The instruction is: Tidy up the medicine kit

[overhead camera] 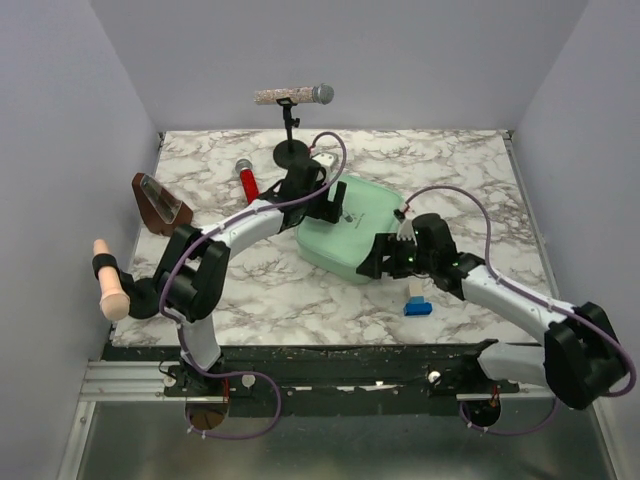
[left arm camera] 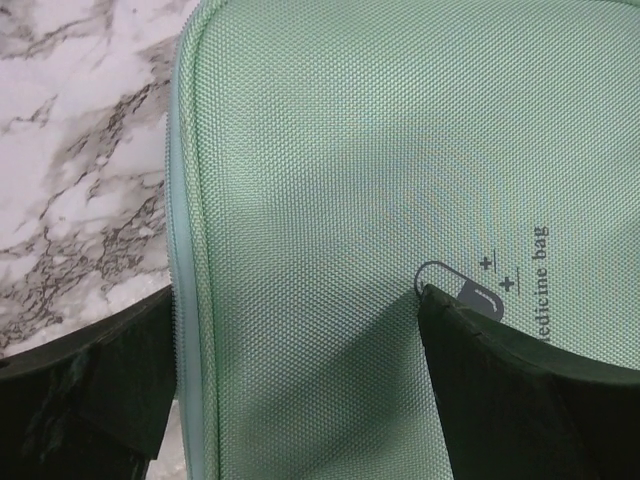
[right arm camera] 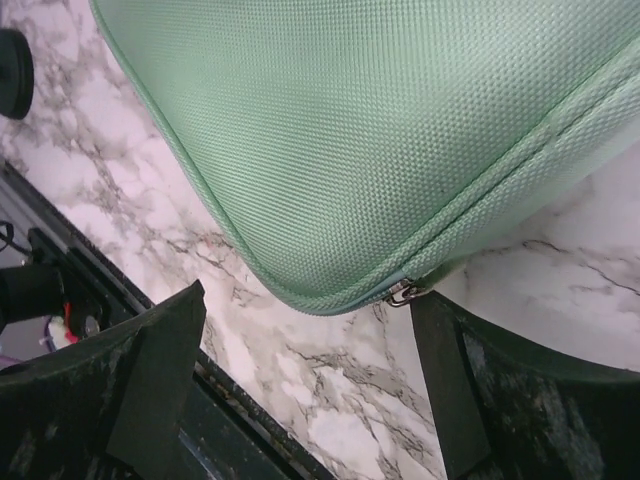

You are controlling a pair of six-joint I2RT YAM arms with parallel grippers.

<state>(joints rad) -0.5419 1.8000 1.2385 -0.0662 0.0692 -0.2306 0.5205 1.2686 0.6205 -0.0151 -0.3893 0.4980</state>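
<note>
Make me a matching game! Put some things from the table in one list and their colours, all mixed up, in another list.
Things:
1. medicine kit
2. small box
3. microphone lying flat
4. wedge-shaped block

Colours:
A. brown
B. mint green
C. blue and white
D. red

Pairs: 1-B, 2-C, 3-D, 4-A
</note>
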